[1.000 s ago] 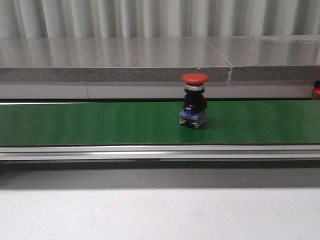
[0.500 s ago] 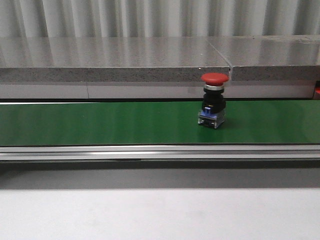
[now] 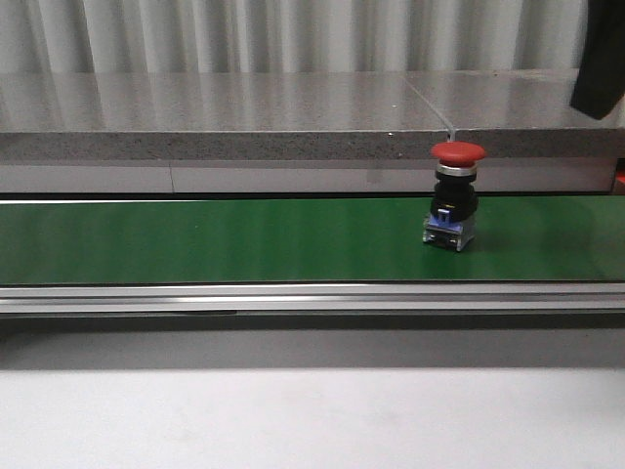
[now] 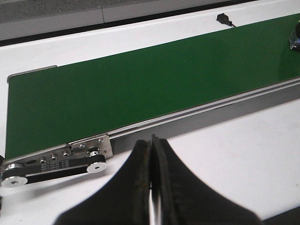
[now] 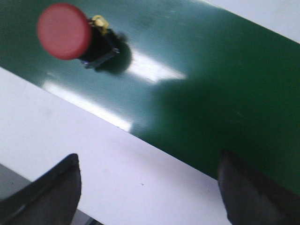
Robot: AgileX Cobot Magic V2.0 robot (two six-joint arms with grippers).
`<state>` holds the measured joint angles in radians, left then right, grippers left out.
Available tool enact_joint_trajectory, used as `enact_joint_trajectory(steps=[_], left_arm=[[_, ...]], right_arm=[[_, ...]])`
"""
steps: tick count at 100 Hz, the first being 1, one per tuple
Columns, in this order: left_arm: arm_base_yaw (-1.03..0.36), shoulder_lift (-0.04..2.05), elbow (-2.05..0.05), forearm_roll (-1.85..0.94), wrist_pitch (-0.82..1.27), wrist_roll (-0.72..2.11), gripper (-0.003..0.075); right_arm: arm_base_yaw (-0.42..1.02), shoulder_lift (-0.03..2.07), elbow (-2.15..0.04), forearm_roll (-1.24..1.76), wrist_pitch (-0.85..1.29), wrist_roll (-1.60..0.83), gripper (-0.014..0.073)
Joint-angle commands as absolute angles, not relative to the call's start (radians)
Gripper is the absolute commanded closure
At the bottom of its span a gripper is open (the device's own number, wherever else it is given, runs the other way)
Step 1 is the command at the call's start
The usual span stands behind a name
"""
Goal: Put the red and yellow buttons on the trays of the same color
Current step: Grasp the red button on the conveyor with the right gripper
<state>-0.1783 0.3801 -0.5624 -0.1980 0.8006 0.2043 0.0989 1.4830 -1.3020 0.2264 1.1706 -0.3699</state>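
A red button [image 3: 457, 195] with a black body and blue base stands upright on the green conveyor belt [image 3: 215, 239], right of centre. In the right wrist view the red button [image 5: 64, 31] lies beyond my right gripper [image 5: 149, 159], which is open and empty over the white table beside the belt. My left gripper [image 4: 151, 157] is shut on nothing, over the white table near the belt's roller end. The button's edge [image 4: 296, 37] barely shows at that view's border. The yellow button and the trays are out of view.
A grey stone ledge [image 3: 225, 122] runs behind the belt. A dark part of my right arm [image 3: 598, 59] hangs at the top right. The belt's aluminium rail [image 3: 293, 296] borders the white table [image 3: 293, 420]. A pulley block [image 4: 56, 161] ends the belt.
The red button has travelled right along the belt, from the centre to right of centre. The dark part of my right arm has come into the front view at the top right.
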Motion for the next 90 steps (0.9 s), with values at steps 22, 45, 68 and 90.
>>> enact_joint_trajectory(steps=[22,45,68,90], left_arm=[[-0.187,0.388,-0.588,-0.213,0.729,0.205,0.0741],[-0.187,0.388,-0.588,-0.213,0.729,0.205,0.0741],[-0.187,0.388,-0.588,-0.213,0.729,0.205,0.0741],[-0.187,0.388,-0.588,-0.213,0.729,0.205,0.0741]], right_arm=[[0.157,1.556,-1.346,0.310,1.107,-0.481,0.0001],[0.167,1.626,-1.349,0.311,0.965,-0.496,0.0001],[0.167,1.656,-1.349,0.310,0.890,-0.497,0.0166],[0.167,1.648,-1.349,0.310,0.888,-0.497,0.0468]])
